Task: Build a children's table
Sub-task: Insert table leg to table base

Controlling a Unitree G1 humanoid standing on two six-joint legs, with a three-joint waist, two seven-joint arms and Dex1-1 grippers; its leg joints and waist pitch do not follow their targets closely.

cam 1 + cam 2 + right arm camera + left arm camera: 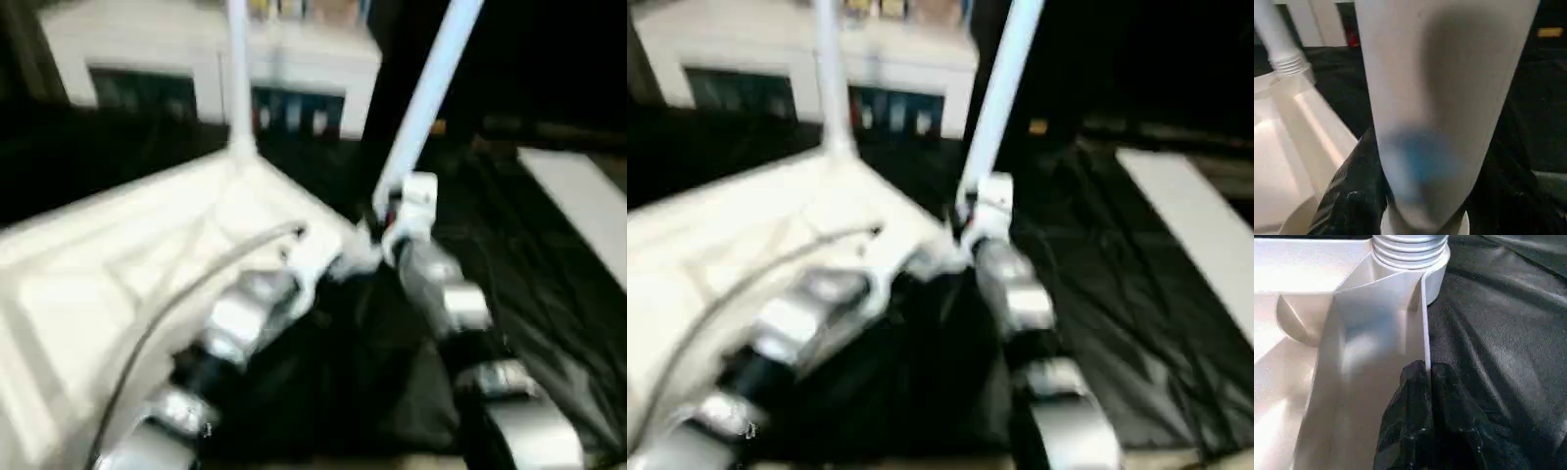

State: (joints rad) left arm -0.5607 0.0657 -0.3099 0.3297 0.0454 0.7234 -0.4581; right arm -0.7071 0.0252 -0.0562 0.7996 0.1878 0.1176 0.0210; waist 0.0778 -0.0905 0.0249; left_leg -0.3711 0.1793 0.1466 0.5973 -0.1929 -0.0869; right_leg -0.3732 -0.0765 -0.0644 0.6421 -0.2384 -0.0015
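My left claw [1427,369] is clenched on the thin side wall of the tabletop [118,255], its black fingertips pinching the rim's edge just short of a corner socket. My right claw [1420,196] is grasping a long white leg [431,88]; the black fingers [1347,191] sit on either side of the leg's thick lower end, which fills the gap between them. The tabletop lies upside down, ribbed underside up, on a black sheet [529,284], and it spreads away to the left of my left forearm [245,323]. At the tabletop's far corner, a second leg [237,69] stands upright in its socket, with a threaded collar showing at its base in the right wrist view. The leg in my right claw rises from just beside the tabletop's near right corner and leans away from the tabletop as it climbs. I cannot tell whether its foot is seated in that corner's socket. In the left wrist view a ridged, threaded ring [1410,247] sits on the socket just beyond my pinch. Behind the tabletop stands a white cabinet [196,59] with dark glass doors. Well to the right of the tabletop, a flat white panel [588,206] lies on the black sheet.
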